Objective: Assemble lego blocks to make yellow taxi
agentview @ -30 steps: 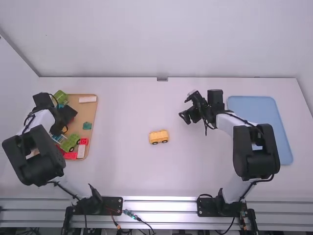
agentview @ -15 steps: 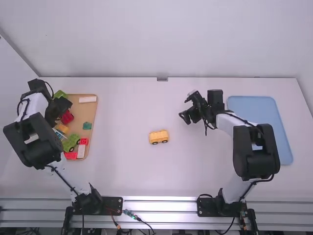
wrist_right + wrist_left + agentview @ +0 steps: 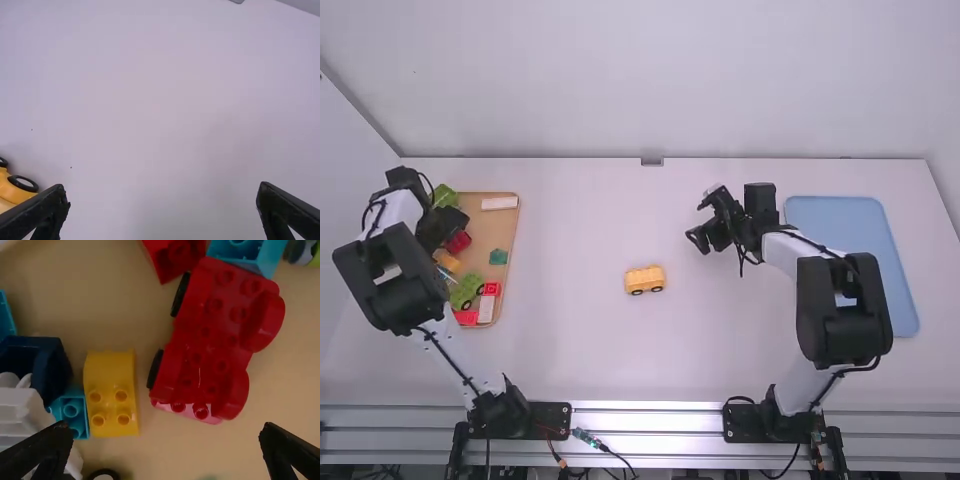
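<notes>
The white table (image 3: pixel 580 360) gives both arms room, with its middle left for building, I think. The blue tray (image 3: pixel 840 215) lies over by the right arm (image 3: pixel 830 335), maybe to take the taxi when it is made. The brown tray (image 3: pixel 483 226) keeps the loose blocks close to the left arm (image 3: pixel 400 305).

The left gripper (image 3: pixel 165 425) hangs over those blocks with its fingers wide apart, holding nothing, likely to pick one. The right gripper (image 3: pixel 162 187) is spread and empty too, near the middle, perhaps ready to help.

Under the left one sits a big red block piece (image 3: pixel 205 350) (not much use for a yellow taxi!). The yellow car (image 3: pixel 645 281) stands on its wheels on the table, a good way to add on top. A smaller yellow block (image 3: pixel 111 402) lies beside the red one and may be next.

A second ago the left arm hid the red piece from the high view; now it has shifted and the red peeks out. The right arm and the yellow car have not moved.
</notes>
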Action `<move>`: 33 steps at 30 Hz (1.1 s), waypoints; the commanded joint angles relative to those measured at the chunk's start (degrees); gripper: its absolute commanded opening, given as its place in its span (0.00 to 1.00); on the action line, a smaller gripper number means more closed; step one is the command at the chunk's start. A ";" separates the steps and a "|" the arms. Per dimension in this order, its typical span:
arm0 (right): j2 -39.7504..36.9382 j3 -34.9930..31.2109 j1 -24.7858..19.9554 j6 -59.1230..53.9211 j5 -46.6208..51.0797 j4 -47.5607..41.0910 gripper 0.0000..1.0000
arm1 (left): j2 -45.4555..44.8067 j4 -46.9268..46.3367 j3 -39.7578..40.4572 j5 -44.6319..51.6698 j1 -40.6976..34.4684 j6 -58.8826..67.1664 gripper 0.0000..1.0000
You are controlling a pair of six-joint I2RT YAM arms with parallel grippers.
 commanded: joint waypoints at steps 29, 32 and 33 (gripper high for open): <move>-1.57 0.01 -0.15 0.04 -0.35 0.05 0.99 | 0.04 2.16 -6.62 -3.22 0.11 0.07 0.91; -1.57 0.01 -0.15 0.04 -0.37 0.05 0.99 | 0.04 2.14 -6.64 -3.28 -0.24 0.09 0.89; -1.57 0.01 -0.15 0.07 -0.35 0.03 0.99 | 0.04 2.10 -6.64 -3.30 -0.26 0.11 0.88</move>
